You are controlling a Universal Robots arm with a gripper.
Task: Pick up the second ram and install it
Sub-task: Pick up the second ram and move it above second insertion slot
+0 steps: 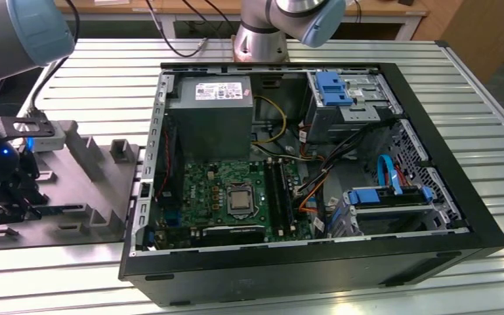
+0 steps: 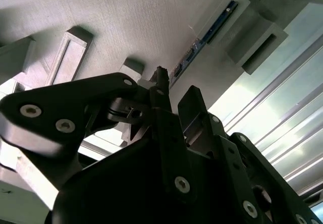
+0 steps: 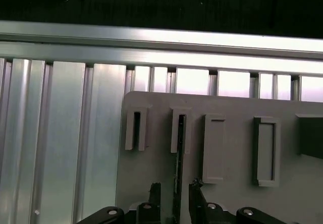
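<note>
second ram (image 3: pixel 178 153): near end hidden by hand (image 3: pixel 174 186) | tray (image 3: pixel 232 105): cut off at edge

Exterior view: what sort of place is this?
Likely a robotics lab or assembly test bench: an open computer case lies on a slatted metal table, a grey tray beside it, with a robot arm standing behind.

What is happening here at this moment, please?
The arm's end effector hangs over the grey tray, its open fingers on either side of the second ram, which stands on edge in a tray slot. It is not yet lifted. The open computer case sits beside the tray.
</note>
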